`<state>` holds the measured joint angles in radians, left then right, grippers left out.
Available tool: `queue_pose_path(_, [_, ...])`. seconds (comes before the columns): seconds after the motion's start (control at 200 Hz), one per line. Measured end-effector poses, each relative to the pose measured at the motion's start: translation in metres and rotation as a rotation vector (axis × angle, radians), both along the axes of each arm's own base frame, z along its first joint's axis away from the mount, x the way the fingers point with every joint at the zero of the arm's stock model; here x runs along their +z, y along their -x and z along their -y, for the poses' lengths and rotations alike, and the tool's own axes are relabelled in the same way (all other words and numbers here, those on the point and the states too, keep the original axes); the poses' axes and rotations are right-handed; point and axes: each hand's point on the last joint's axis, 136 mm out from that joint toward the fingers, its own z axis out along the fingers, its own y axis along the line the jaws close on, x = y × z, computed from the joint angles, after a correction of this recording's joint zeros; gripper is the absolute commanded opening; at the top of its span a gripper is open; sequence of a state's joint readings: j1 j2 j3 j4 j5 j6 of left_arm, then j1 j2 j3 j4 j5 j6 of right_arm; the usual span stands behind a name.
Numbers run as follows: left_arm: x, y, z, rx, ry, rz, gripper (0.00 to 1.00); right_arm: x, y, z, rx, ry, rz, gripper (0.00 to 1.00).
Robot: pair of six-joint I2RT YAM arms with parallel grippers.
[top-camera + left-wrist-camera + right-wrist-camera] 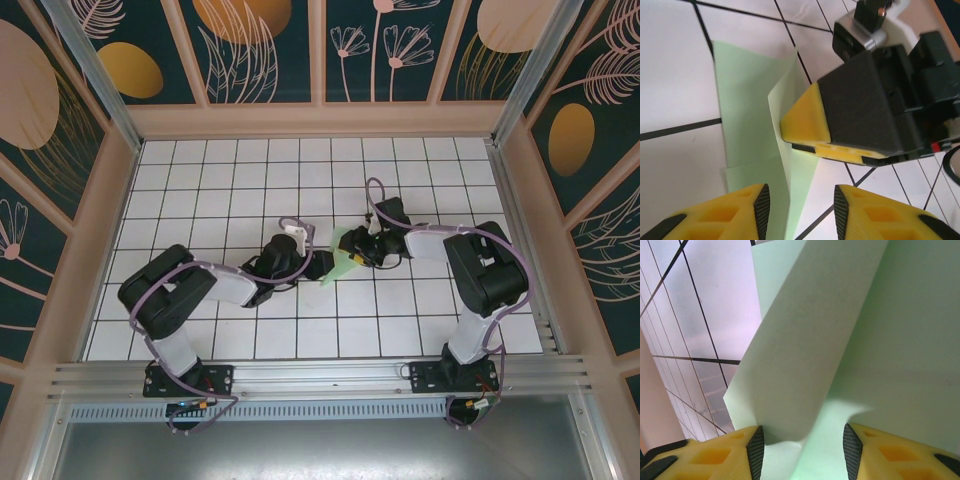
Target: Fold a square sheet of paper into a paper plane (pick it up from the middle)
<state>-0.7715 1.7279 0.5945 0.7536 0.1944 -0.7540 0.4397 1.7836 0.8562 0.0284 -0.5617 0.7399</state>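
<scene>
One sheet of paper, pale green and partly folded, lies near the middle of the white tiled table, between the ends of the two arms. In the left wrist view the sheet of paper rests flat on the tiles on its left side. A flap along its right side is turned up from a crease that runs toward the camera. In the right wrist view the sheet of paper covers most of the frame. A long flap crosses it on a slant, lifted off the layer below and throwing a soft shadow on it.

The right gripper comes in from the right of the left wrist view, its yellow tip touching the raised flap near the crease. Seen from its own camera, the right gripper has its jaws spread, and the lower end of the flap lies loose between the yellow fingers. The left gripper also has its jaws apart, and the upturned edge of the flap stands loose in the gap. From above, the left gripper sits just left of the paper and the right gripper just right of it.
</scene>
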Motion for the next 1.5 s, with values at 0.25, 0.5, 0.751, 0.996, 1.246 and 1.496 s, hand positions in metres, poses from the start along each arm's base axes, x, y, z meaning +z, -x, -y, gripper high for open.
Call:
queue_pose_path(0.25, [0.006,0.003,0.0,0.032,0.047,-0.083,0.23,-0.002,-0.001,-0.002,0.01,0.041,-0.005,0.52])
queue_pose_path(0.5, [-0.004,0.008,0.012,-0.012,0.066,-0.161,0.19,-0.004,-0.003,-0.004,0.019,0.076,-0.015,0.54])
queue_pose_path(0.751, [-0.017,0.01,0.019,-0.041,0.055,-0.207,0.17,-0.004,-0.004,-0.005,0.018,0.084,-0.02,0.54])
queue_pose_path(0.996, [-0.026,0.007,0.019,-0.024,0.017,-0.237,0.15,-0.004,-0.003,-0.005,0.019,0.085,-0.022,0.54])
queue_pose_path(1.246, [-0.038,0.006,0.012,0.008,-0.029,-0.262,0.14,-0.004,-0.003,-0.005,0.019,0.086,-0.022,0.53])
queue_pose_path(1.496, [-0.04,0.005,0.011,0.02,-0.041,-0.266,0.14,-0.006,-0.003,-0.004,0.018,0.095,-0.025,0.51])
